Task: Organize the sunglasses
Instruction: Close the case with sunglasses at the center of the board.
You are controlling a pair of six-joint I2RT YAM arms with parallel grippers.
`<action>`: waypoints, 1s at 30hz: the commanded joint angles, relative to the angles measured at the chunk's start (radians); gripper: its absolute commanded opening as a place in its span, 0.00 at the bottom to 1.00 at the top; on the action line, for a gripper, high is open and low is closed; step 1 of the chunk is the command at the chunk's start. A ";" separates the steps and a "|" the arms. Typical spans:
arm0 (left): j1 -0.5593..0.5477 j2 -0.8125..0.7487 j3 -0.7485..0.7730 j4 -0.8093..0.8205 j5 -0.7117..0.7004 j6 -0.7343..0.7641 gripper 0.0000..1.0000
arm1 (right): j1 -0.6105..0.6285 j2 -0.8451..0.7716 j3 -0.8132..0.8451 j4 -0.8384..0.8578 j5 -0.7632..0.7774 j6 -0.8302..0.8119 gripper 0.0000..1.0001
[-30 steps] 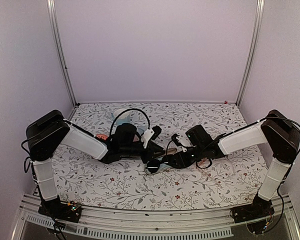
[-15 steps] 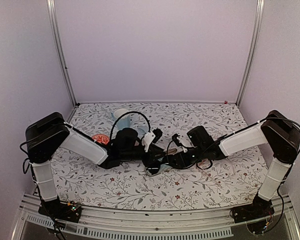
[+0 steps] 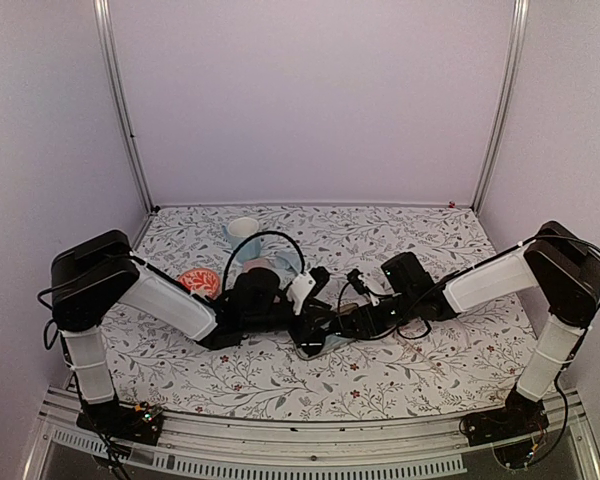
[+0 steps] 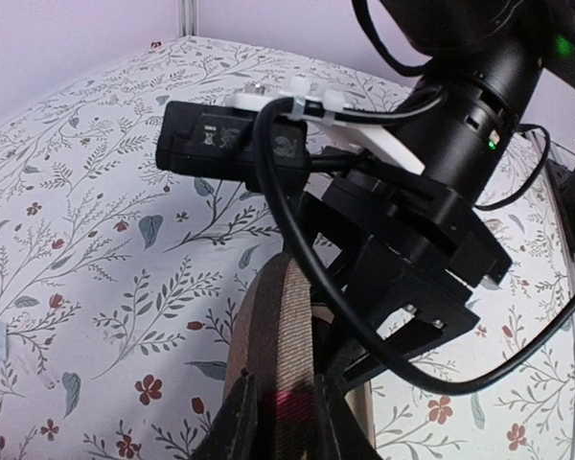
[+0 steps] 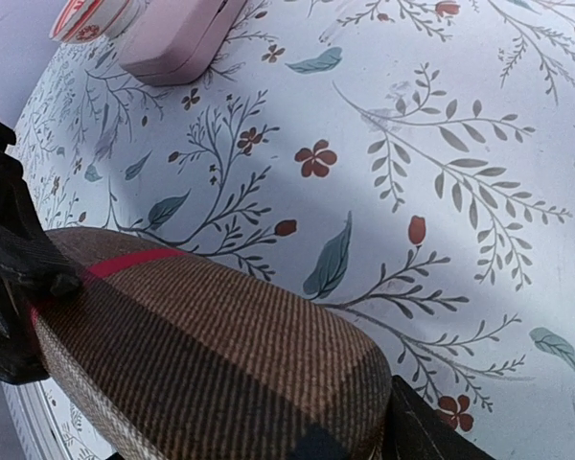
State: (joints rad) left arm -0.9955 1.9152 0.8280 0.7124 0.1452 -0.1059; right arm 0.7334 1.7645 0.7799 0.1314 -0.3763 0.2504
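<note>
From above, two arms are seen stretched inward over a floral worktop (image 3: 430, 370). The left gripper (image 3: 315, 323) and right gripper (image 3: 352, 320) meet at a brown red-banded case (image 4: 273, 335), which is mostly hidden beneath them. A white cup (image 3: 243, 227) is set well beyond the case, and a red round object (image 3: 195, 282) is seen to its left.

From the left wrist, the case is shown clamped narrowly between the left gripper's fingers, its far end at the right gripper.

From the right wrist, the near foreground is filled by the case. Whether the right gripper is closed on it or standing off cannot be told. A pink case (image 5: 177, 38) lies well beyond the brown one.

No sunglasses can be made out in any view; they may be hidden under the arms or inside a case. They are judged light, with thin frames easily bent and lenses easily scratched, and best taken by the bridge or a hinge corner.
</note>
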 commanded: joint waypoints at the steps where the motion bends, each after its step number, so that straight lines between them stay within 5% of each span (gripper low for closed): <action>1: -0.080 0.040 -0.054 -0.150 0.024 -0.028 0.18 | -0.005 0.003 -0.047 -0.061 -0.079 0.014 0.61; 22: -0.216 0.092 -0.029 -0.272 -0.148 -0.014 0.17 | -0.048 -0.021 -0.066 -0.118 -0.172 -0.051 0.68; 30: -0.257 0.105 -0.022 -0.322 -0.198 0.003 0.16 | -0.060 -0.043 -0.056 -0.191 -0.194 -0.105 0.79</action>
State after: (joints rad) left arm -1.1721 1.9263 0.8486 0.6743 -0.1295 -0.0849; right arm 0.6800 1.7245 0.7391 0.0849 -0.5613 0.1738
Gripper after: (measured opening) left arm 0.171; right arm 0.766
